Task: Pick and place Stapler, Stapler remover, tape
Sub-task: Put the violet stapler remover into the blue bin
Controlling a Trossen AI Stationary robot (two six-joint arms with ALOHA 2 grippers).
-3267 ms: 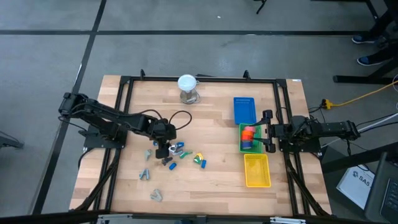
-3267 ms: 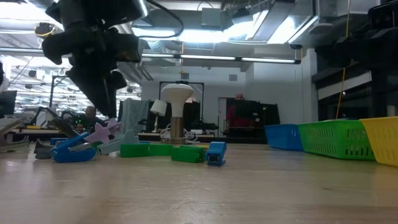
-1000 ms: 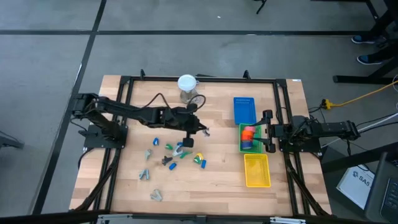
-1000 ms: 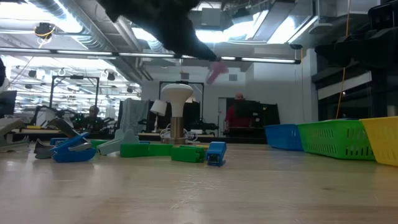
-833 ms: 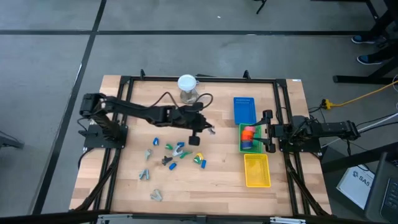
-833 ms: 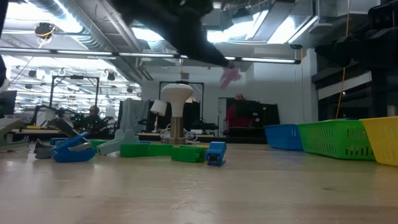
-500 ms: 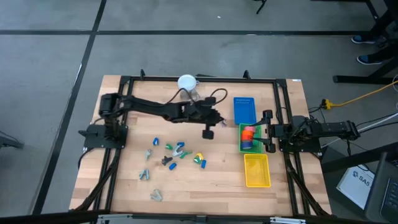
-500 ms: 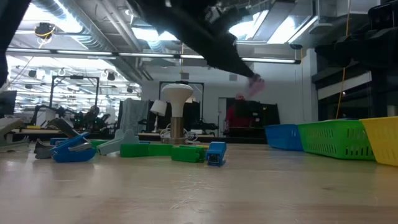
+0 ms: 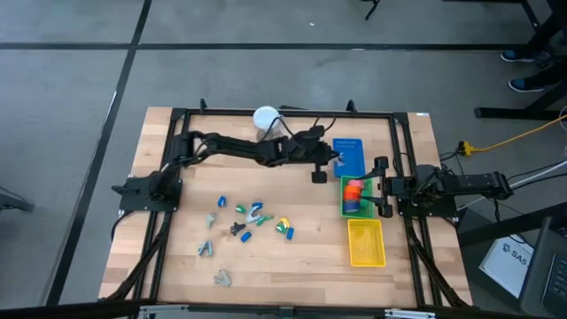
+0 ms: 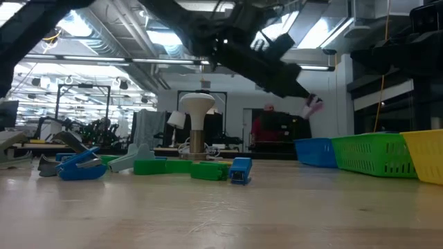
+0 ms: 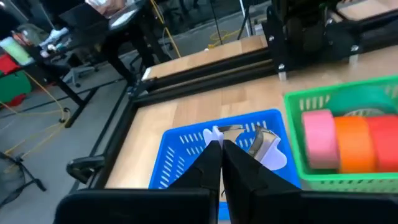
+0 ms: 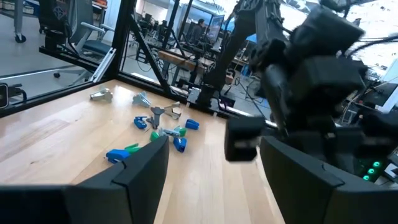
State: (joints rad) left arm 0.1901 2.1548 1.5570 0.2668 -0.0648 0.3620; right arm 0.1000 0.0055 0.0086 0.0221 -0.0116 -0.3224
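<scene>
My left gripper (image 9: 335, 159) reaches across the table and hangs over the blue basket (image 9: 351, 156), shut on a staple remover (image 11: 249, 139) with pale pink grips and metal claws; the low view shows the staple remover (image 10: 314, 105) in the air. Pink, orange and red tape pieces (image 11: 351, 138) lie in the green basket (image 9: 347, 209). Slim green, blue and yellow staplers (image 9: 255, 218) lie in a loose pile on the table's middle. My right gripper (image 9: 381, 186) waits open at the right edge, beside the green basket. My left gripper pinches the staple remover between its two fingertips (image 11: 211, 155); the pale grips and metal claws (image 11: 260, 142) stick out beyond them. The fingers slant a little downward, coming from the table's left. The remover is lifted clear, above the blue basket.
A yellow basket (image 9: 366, 243) stands nearer than the green one. Grey metal claws (image 9: 205, 249) (image 9: 221, 278) lie near the table's left front. A white-topped stand (image 9: 267, 120) is at the far edge. A black frame (image 9: 283, 112) runs round the table.
My left gripper, then part open, has shut on the staple remover and swung from above the pile toward the table's right edge and a little toward the far edge, rising, until it is over the blue basket. The remover has been picked up from the pile.
</scene>
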